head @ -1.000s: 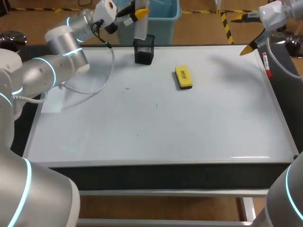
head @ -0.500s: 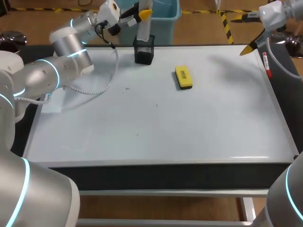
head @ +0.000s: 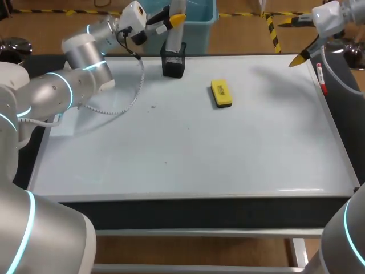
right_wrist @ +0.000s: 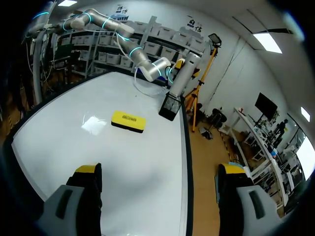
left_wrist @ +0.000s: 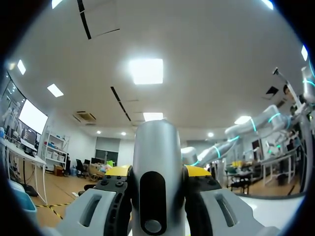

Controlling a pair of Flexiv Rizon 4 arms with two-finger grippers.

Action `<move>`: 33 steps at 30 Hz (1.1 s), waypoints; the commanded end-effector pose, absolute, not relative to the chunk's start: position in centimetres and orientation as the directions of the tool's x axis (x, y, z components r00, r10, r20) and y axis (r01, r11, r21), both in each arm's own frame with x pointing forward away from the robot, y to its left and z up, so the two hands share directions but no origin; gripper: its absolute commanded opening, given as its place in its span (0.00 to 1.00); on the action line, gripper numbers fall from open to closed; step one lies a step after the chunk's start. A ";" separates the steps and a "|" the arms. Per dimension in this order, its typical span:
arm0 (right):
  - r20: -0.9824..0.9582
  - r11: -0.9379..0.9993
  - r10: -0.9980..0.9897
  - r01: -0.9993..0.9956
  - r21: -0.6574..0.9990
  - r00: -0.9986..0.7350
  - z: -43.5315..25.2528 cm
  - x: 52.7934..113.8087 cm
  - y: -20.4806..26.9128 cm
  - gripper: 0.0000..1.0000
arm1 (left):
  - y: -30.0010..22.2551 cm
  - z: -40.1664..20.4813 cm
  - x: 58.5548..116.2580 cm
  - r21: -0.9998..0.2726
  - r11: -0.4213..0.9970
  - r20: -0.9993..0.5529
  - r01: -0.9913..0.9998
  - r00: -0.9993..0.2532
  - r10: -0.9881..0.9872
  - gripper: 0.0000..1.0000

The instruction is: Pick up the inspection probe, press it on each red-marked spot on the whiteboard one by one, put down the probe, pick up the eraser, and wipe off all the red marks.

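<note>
— Left pincer (head: 171, 23): how does it stand?
— Closed on the probe (head: 174, 39). Its two yellow tips press the grey shaft from opposite sides. The left wrist view confirms this: there the probe (left_wrist: 157, 147) fills the gap between them.
— Where is the probe placed?
— At the far edge of the whiteboard (head: 188, 148), nearly upright, directly above the black mesh holder (head: 173, 64). Its lower end meets the holder's open top; whether it reaches inside cannot be told.
— And the right pincer (head: 290, 41)?
— Wide open, with nothing between its fingers. It hangs above the far right corner of the whiteboard. In the right wrist view its two fingers stand well apart, one over the white surface, the other over the brown floor.
— Where does the eraser (head: 220, 93) lie?
— Flat on the whiteboard, a yellow block with a dark underside. It sits to the right of the holder, apart from it, and well apart from both pincers.
— What else is shown?
— A white coiled cable (head: 117, 105) loops from the left arm over the far left part of the board; whether it touches the surface cannot be told. A marker (head: 321, 77) with a red end lies along the board's right edge. A few small dark specks (head: 189, 127) dot the middle of the board. The whiteboard covers nearly all of the counter (head: 199, 210).
</note>
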State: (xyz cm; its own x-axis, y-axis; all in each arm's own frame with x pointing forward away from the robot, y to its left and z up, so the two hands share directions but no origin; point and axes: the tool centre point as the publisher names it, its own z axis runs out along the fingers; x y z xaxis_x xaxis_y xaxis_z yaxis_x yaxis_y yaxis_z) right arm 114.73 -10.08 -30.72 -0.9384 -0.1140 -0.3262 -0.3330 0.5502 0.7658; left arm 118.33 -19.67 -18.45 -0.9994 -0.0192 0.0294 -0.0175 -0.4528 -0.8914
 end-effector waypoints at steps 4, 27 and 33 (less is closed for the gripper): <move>-0.325 0.553 -0.117 -0.333 0.763 -0.938 -30.7 114.7 -10.1 1.00 | -20.2 -19.7 119.4 -0.893 -0.449 -0.159 -0.031 -0.911 0.380 0.00; -0.325 0.553 -0.117 -0.333 0.763 -0.938 -30.7 114.7 -10.1 1.00 | -20.7 -23.8 120.3 -0.931 -0.363 -0.147 -0.036 -0.874 0.463 0.00; -0.325 0.553 -0.117 -0.333 0.763 -0.938 -30.7 114.7 -10.1 1.00 | -20.7 -24.7 120.9 -0.930 -0.365 -0.150 -0.035 -0.872 0.465 0.00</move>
State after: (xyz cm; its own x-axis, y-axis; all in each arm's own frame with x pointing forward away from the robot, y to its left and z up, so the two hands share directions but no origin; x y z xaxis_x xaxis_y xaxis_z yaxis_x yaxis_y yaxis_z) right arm 114.73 -10.09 -30.72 -0.9384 -0.1139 -0.3262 -0.3330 0.5502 0.7657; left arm 119.98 -20.48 -23.97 -0.9937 -0.0901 0.0672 -0.0314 -0.3519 -0.9355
